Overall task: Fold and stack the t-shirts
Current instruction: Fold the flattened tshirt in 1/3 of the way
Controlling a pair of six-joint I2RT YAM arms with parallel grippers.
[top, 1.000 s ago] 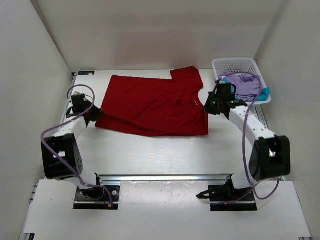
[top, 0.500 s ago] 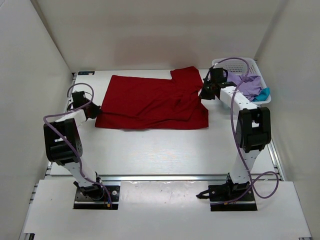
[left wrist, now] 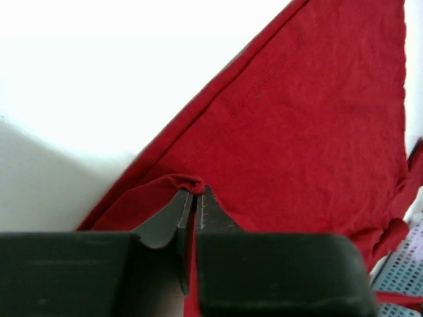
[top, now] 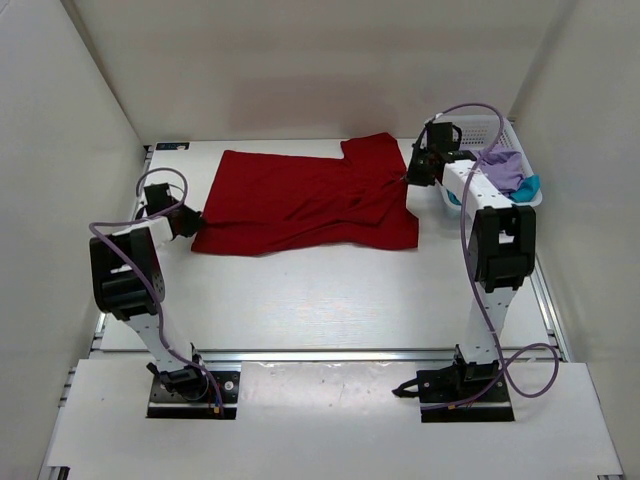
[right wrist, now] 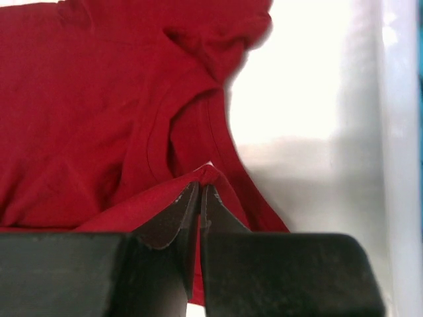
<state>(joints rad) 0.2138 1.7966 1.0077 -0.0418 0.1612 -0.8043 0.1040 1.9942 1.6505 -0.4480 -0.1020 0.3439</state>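
Observation:
The dark red t-shirt (top: 305, 200) lies spread on the white table, partly folded over itself. My left gripper (top: 187, 222) is shut on its left edge, pinching a red fold (left wrist: 188, 185) between the jaws. My right gripper (top: 410, 175) is shut on its right edge near the collar, pinching a red fold (right wrist: 208, 173). The lavender purple t-shirt (top: 503, 170) and the teal blue t-shirt (top: 529, 186) lie bunched in the white mesh basket (top: 478, 127) at the far right.
White walls enclose the table on the left, back and right. A metal rail (top: 330, 355) runs along the near edge. The basket stands right beside my right arm.
Both grippers have moved toward the back, each holding an edge of the red shirt. The shirt's near edge has been dragged back and a fold has formed across it.

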